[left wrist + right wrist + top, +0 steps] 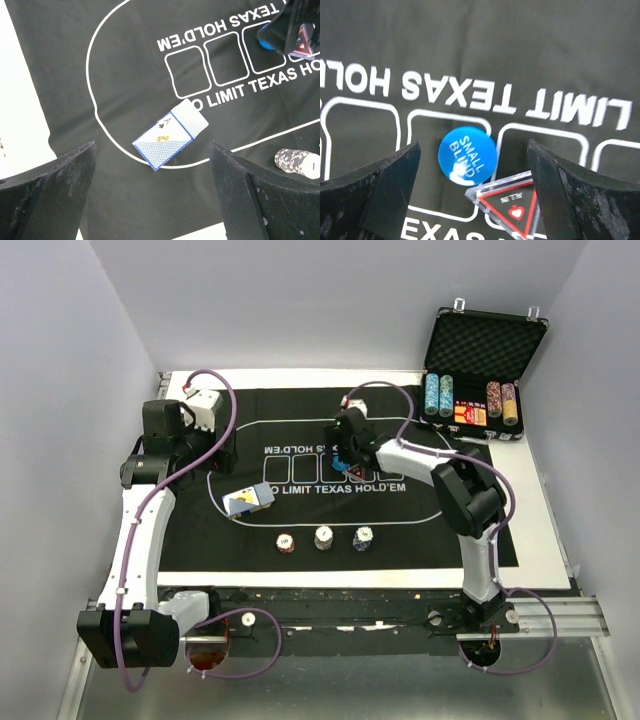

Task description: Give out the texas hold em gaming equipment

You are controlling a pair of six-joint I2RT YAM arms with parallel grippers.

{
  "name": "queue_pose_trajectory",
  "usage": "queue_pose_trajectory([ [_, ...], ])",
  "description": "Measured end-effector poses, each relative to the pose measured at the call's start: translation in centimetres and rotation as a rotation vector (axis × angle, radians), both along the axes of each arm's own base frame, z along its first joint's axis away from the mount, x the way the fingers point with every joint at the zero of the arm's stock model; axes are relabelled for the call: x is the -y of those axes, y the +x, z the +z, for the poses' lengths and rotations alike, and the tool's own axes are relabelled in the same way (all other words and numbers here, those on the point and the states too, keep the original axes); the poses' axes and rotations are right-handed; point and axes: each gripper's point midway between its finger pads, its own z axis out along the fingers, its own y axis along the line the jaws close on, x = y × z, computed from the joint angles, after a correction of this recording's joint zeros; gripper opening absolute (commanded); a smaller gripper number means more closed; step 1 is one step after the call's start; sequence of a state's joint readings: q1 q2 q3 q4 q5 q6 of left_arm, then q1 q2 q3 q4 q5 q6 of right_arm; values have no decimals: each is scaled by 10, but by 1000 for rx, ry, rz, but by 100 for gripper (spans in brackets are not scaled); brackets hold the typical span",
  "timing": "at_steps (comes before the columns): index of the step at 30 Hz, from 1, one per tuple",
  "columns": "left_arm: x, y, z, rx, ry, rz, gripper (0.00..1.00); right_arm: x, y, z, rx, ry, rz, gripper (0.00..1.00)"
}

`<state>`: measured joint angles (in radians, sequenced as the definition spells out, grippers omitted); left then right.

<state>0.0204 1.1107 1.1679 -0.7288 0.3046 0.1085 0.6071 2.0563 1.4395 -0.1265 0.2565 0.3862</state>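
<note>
Now – R gripper wide over blue disc, L gripper wide near deck box

Black mat with white lettering and outlines. Blue disc with white words. Clear triangle edged red. Blue-and-white card box. Black-and-white speckled chip stack.

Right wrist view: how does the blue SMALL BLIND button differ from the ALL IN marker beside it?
Shape: the SMALL BLIND button is round, the ALL IN marker triangular. Colour: the button is solid blue with white lettering, the marker clear-edged with red border. Both lie flat on the mat.
</note>
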Motion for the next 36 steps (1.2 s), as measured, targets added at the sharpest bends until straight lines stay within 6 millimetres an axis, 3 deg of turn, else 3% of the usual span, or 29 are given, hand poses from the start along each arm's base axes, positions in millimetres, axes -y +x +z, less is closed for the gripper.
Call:
queue_pose_trajectory([
  [4, 0, -1, -1, -6, 0, -1, 99, -13, -23, -30, -48, -51, 62, 91],
  [8, 0, -3, -2, -13, 1, -2, 99, -17, -23, -29, -43, -47, 72, 82],
  [13, 0, -3, -2, -13, 5, -5, 99, -16, -24, -31, -41, -61, 80, 61],
  [20, 0, -3, -2, -12, 6, -5, 99, -24, -29, -32, -27, -92, 93, 57],
  [24, -1, -3, -2, -11, 11, -8, 99, -44, -37, -32, -12, -106, 126, 51],
  [29, -1, -3, -3, -10, 12, -9, 99, -69, -38, -30, 2, -109, 156, 50],
  [36, -3, -7, -7, -15, 17, -5, 99, -142, -31, -28, 29, -66, 234, 50],
])
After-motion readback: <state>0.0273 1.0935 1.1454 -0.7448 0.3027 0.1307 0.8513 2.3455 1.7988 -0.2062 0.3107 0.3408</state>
